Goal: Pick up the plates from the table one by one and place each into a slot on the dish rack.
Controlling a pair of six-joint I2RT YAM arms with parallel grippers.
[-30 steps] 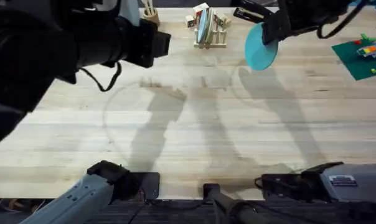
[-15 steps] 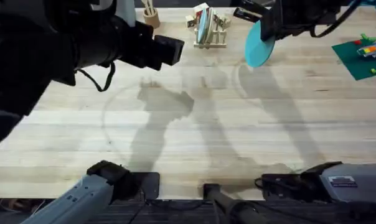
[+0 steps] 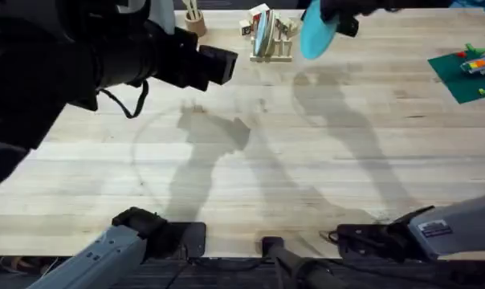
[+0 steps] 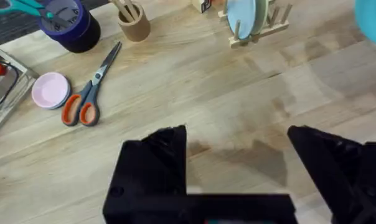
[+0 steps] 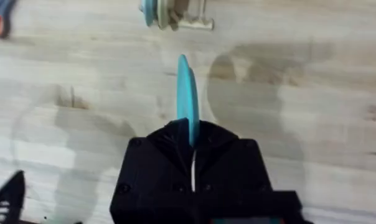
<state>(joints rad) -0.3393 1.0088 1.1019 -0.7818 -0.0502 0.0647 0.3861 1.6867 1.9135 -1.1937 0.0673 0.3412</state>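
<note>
Already dish rack (image 4: pixel 256 25) holds plate (image 4: pixel 243 15).

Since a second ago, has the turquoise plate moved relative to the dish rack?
Yes. In the overhead view the turquoise plate, held by the right gripper, shifted left and up, closing on the dish rack.

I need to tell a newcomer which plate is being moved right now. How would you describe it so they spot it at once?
Start at the far edge of the table, where the small wooden dish rack stands. Just right of it, a turquoise plate hangs in the air, pinched by the right end effector. Unlike the pale plate standing in the rack, it is bright turquoise and off the table.
</note>
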